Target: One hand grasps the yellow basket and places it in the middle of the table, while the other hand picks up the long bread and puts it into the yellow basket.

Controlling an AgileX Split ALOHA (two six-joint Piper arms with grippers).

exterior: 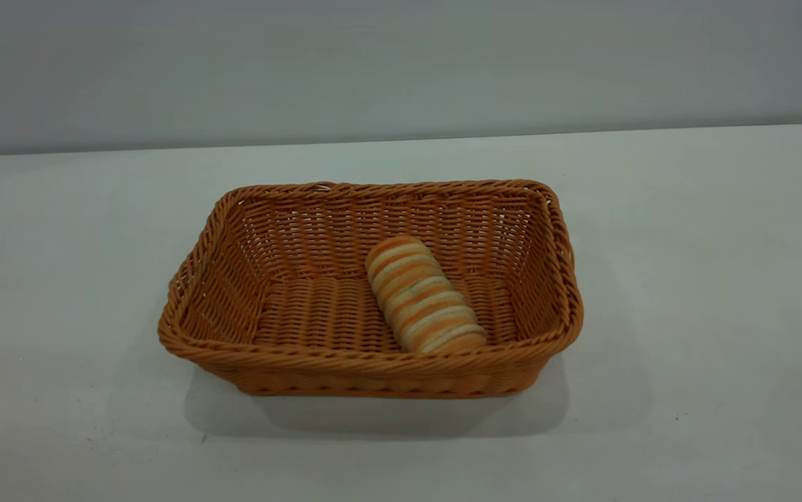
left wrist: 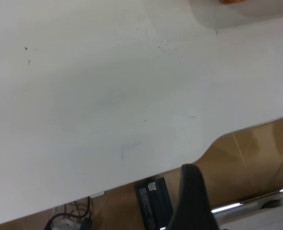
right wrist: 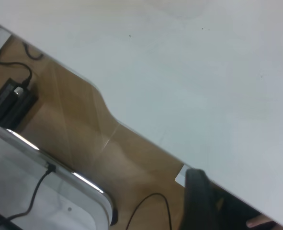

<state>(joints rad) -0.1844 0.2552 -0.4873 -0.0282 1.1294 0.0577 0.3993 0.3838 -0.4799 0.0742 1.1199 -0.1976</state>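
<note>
A: Plain white table (exterior: 687, 279) under a bare grey wall (exterior: 401, 63). And the basket (exterior: 373, 362)?

B: Sits about mid-table, long side toward the camera. Holds the bread (exterior: 423, 296), lying aslant on the woven floor, right of centre, near end just beside the near wall.

A: Looks done, then. Grippers?

B: Absent from the exterior view. Left gripper (left wrist: 191, 201) hangs at the table's edge, well apart from the basket, with only an orange sliver of it far off. Right gripper (right wrist: 198, 201) likewise out at the edge, over brown floor (right wrist: 84, 139). Open or closed: cannot tell for either.

A: Anything left to go wrong?

B: Little, probably. Could nudge the basket off centre if an arm swung in low again, light wicker sliding easily on a smooth top. Could roll the bread, too, being round, though the sloping walls ought to keep it in. Could also snag something under the edge on a careless sweep.

A: Snag what?

B: A black box (left wrist: 153, 201) and cables (left wrist: 69, 218) just below the table edge on the left side; more of the same, (right wrist: 9, 98) and (right wrist: 31, 72), on the right.

A: Anything in the way on the table itself?

B: Nothing beside the basket but its shadow and a few dark specks.
</note>
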